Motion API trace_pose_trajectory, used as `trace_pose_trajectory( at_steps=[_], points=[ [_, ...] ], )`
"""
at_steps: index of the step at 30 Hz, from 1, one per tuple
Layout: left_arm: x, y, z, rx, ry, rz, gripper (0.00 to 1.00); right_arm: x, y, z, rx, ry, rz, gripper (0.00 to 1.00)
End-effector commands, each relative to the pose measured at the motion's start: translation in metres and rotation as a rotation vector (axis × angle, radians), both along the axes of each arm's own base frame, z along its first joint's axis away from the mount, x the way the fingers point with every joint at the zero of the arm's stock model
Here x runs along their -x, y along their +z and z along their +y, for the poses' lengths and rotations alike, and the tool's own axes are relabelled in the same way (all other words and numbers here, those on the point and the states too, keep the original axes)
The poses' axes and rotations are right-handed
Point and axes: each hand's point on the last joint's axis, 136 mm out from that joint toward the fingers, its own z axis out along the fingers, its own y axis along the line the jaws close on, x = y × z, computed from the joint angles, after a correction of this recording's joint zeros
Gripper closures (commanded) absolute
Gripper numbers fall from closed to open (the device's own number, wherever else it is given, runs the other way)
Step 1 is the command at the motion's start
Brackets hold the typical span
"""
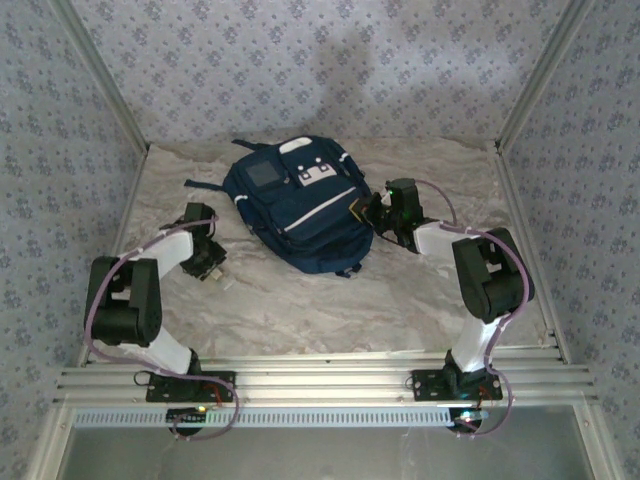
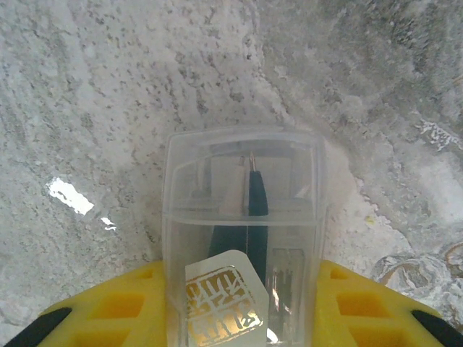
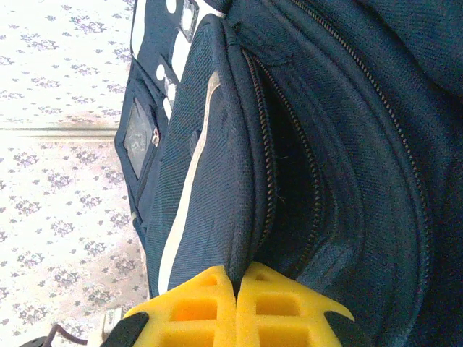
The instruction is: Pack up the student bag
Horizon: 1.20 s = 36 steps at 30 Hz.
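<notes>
The student bag (image 1: pixel 300 205), navy blue with white stripes and a grey square patch, lies at the middle back of the table. My right gripper (image 1: pixel 365 211) is at its right side, shut (image 3: pixel 236 285) on the fabric flap (image 3: pixel 217 181) beside an unzipped opening (image 3: pixel 289 188). My left gripper (image 1: pixel 212 268) hovers left of the bag, over the table. Its yellow fingers (image 2: pixel 123 307) are shut on a clear plastic box (image 2: pixel 242 217) with a gold-printed label and a dark, slim item inside.
A grey marble pattern covers the table. Patterned walls (image 1: pixel 60 150) close off the left, back and right. An aluminium rail (image 1: pixel 320 380) runs along the near edge by the arm bases. A dark strap (image 1: pixel 205 185) trails left of the bag.
</notes>
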Motion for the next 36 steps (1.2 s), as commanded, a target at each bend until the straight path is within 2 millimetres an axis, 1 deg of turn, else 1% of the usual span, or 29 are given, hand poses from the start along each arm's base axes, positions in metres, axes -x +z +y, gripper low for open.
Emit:
trace_pose_trajectory(
  at_steps=[1, 2, 5, 13, 16, 18, 22, 24, 27, 30, 33, 36],
  points=[
    [-0.015, 0.009, -0.015, 0.039, -0.073, -0.027, 0.76, 0.000, 0.027, 0.004, -0.034, -0.002, -0.053, 1.00],
    [-0.016, 0.015, -0.016, 0.039, -0.088, -0.030, 0.76, -0.002, 0.032, 0.006, -0.045, 0.002, -0.057, 1.00],
    [-0.024, 0.041, -0.030, 0.058, -0.146, -0.080, 0.75, -0.005, 0.047, 0.015, -0.077, 0.014, -0.068, 1.00],
    [-0.034, 0.114, -0.081, 0.131, -0.287, -0.274, 0.73, -0.011, 0.092, 0.038, -0.145, -0.015, -0.115, 1.00],
    [-0.032, 0.132, -0.102, 0.190, -0.327, -0.328, 0.73, -0.011, 0.106, 0.049, -0.141, -0.027, -0.139, 1.00],
    [-0.029, 0.141, -0.117, 0.230, -0.350, -0.363, 0.73, -0.013, 0.109, 0.057, -0.136, -0.028, -0.140, 1.00],
    [-0.021, 0.152, -0.140, 0.299, -0.346, -0.429, 0.72, -0.013, 0.110, 0.072, -0.145, -0.060, -0.129, 1.00],
    [-0.017, 0.153, -0.149, 0.348, -0.309, -0.463, 0.72, -0.011, 0.107, 0.079, -0.132, -0.089, -0.129, 1.00],
    [-0.011, 0.152, -0.163, 0.437, -0.250, -0.513, 0.72, -0.013, 0.124, 0.095, -0.140, -0.099, -0.160, 1.00],
    [-0.006, 0.157, -0.174, 0.492, -0.225, -0.547, 0.72, -0.015, 0.128, 0.112, -0.125, -0.076, -0.162, 1.00],
    [-0.003, 0.163, -0.188, 0.518, -0.238, -0.562, 0.72, -0.016, 0.131, 0.129, -0.142, -0.052, -0.163, 1.00],
    [-0.004, 0.159, -0.197, 0.545, -0.230, -0.556, 0.72, -0.010, 0.133, 0.144, -0.158, -0.021, -0.162, 1.00]
  ],
)
